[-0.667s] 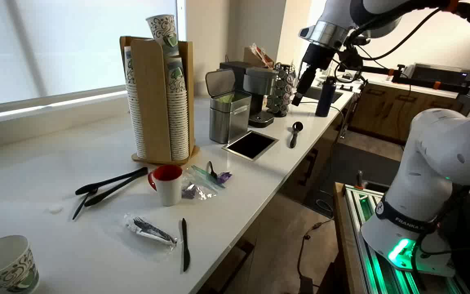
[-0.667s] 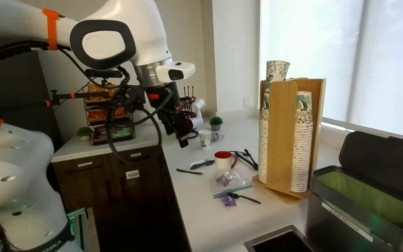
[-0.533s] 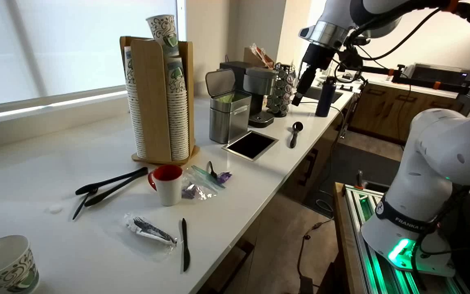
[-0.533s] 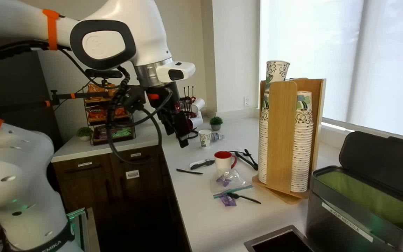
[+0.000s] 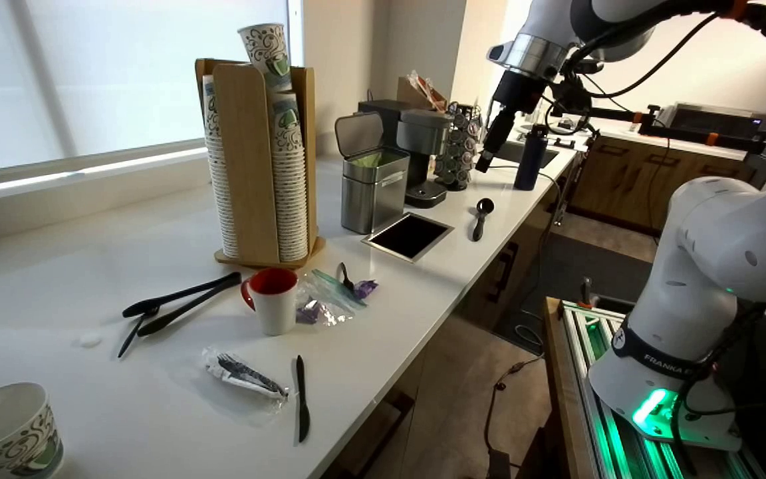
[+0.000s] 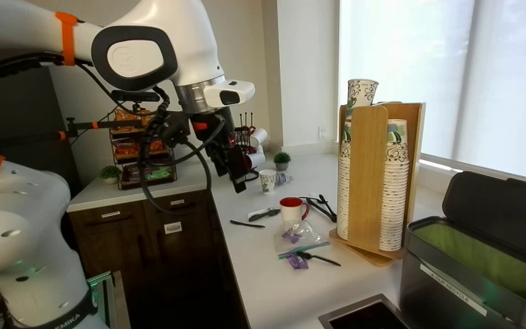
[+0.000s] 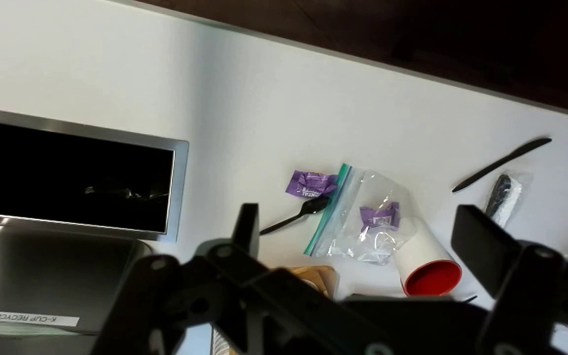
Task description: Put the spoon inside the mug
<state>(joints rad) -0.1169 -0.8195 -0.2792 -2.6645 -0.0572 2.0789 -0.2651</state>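
On the white counter [image 5: 137, 426] by the window [image 5: 124, 73], all placed as moments earlier, the black spoon [image 7: 313, 205] lies at the zip edge of the clear bag [image 7: 350, 229], near the upright red-lined mug [image 6: 291, 211], the gripper [image 7: 358, 224] hovering with jaws spread wide.

Black spoon [image 7: 313, 205] lying, red-lined white mug [image 5: 276, 313] upright

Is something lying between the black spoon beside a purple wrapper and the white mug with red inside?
Yes: a clear plastic bag lies between the black spoon and the white mug, starting at the spoon's bowl. It looks low, so lifting the spoon over it should probably work. Nothing visible covers the mug's opening.
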